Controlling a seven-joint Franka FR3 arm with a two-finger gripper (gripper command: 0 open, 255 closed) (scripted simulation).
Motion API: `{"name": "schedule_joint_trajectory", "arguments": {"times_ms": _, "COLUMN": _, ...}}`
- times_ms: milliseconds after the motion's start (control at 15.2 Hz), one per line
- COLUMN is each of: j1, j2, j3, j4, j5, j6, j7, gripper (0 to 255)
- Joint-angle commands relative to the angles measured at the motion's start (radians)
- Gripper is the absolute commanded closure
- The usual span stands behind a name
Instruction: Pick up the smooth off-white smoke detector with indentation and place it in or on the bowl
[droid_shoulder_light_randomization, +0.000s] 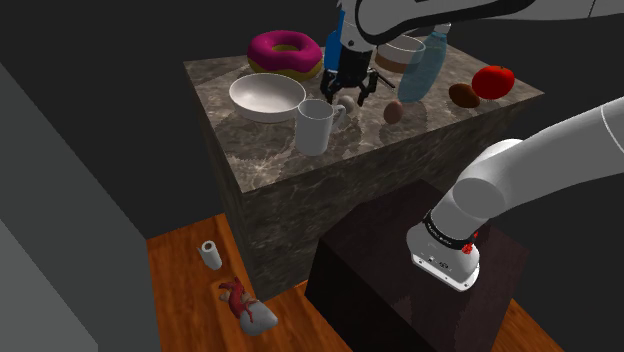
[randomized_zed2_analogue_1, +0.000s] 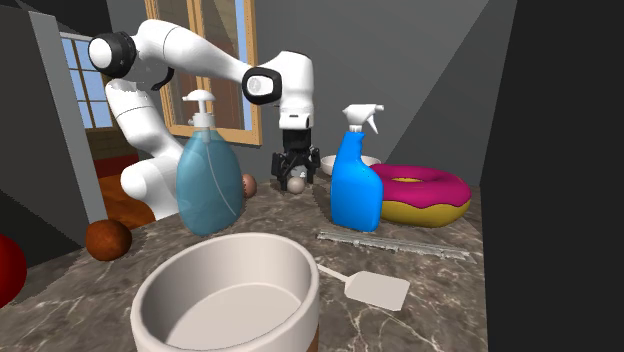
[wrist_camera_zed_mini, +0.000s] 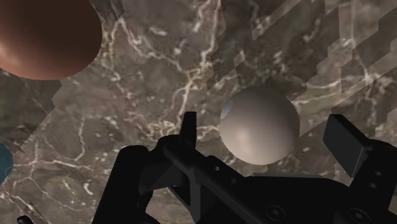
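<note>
The smoke detector is a small smooth off-white dome lying on the marble counter. My black gripper hangs over it, open, with one finger on each side and neither touching it. In the shoulder view the gripper stands just right of the wide white bowl, with the detector below its fingertips. The second exterior view has the gripper over the detector at the counter's far side, and the bowl peeks out behind a blue spray bottle.
A white mug stands in front of the gripper, a brown ball to its right. A pink donut, a clear blue pump bottle, a round pot and a red tomato crowd the counter. A spatula lies near the pot.
</note>
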Motion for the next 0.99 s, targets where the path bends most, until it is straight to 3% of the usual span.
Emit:
{"name": "schedule_joint_trajectory", "arguments": {"times_ms": 0, "j1": 0.0, "j2": 0.0, "j3": 0.0, "j4": -0.002, "j5": 0.0, "j6": 0.003, "j7": 0.0, "gripper": 0}}
{"name": "schedule_joint_trajectory", "arguments": {"times_ms": 264, "j1": 0.0, "j2": 0.0, "j3": 0.0, "j4": -0.002, "j5": 0.0, "j6": 0.003, "j7": 0.0, "gripper": 0}}
{"name": "schedule_joint_trajectory", "arguments": {"times_ms": 330, "j1": 0.0, "j2": 0.0, "j3": 0.0, "j4": -0.002, "j5": 0.0, "j6": 0.003, "j7": 0.0, "gripper": 255}}
{"name": "schedule_joint_trajectory", "arguments": {"times_ms": 924, "j1": 0.0, "j2": 0.0, "j3": 0.0, "j4": -0.002, "j5": 0.0, "j6": 0.003, "j7": 0.0, "gripper": 255}}
